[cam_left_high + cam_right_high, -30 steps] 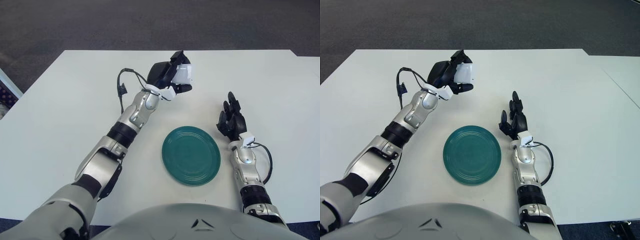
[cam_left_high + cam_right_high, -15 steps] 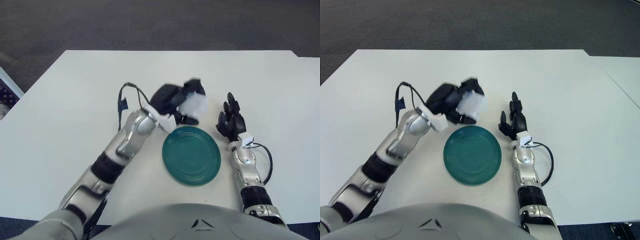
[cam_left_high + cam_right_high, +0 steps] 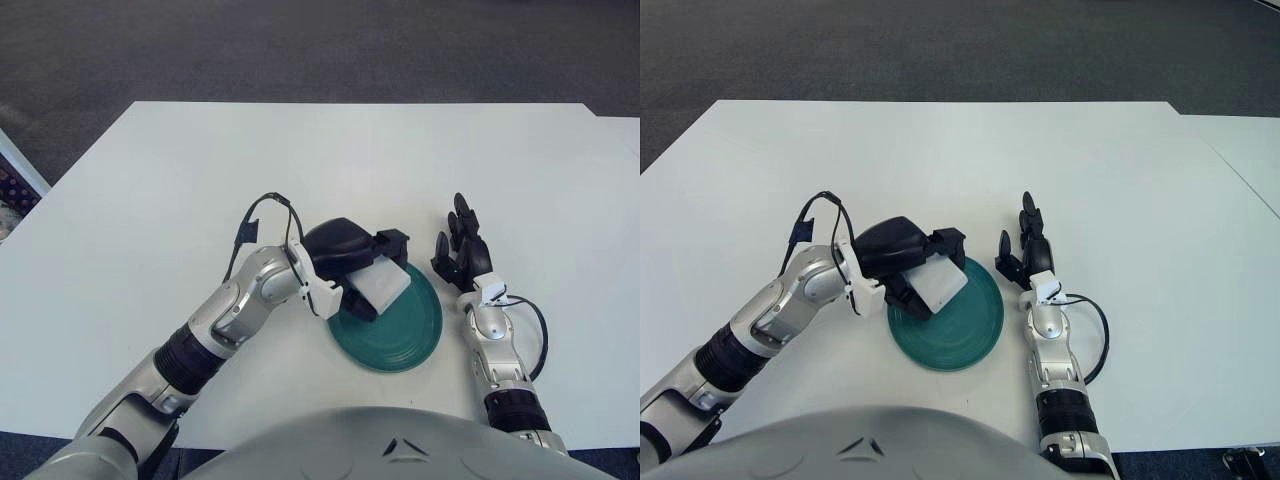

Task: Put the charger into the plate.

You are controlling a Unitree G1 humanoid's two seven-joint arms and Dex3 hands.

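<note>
Partly, the charger (image 3: 383, 285) is hidden: the left hand (image 3: 352, 262) covers its upper edge, so only a white slab shows, tilted, over the left part of the green plate (image 3: 410, 335). Whether it touches the plate cannot be told. No writing or label can be read on the charger, the plate or either arm. The plate's left rim is also covered by the hand and charger.

The left arm reaches in from the lower left across the white table (image 3: 150, 190), forearm angled toward the plate, a black cable (image 3: 262, 208) looping off its wrist. Its dark fingers (image 3: 391, 241) are curled around the charger, pinching it from above and below.

The right hand (image 3: 1025, 257) shows just right of the plate, fingers straight and loosely spread, pointing away from the robot, holding nothing. A cable loops beside its forearm.
</note>
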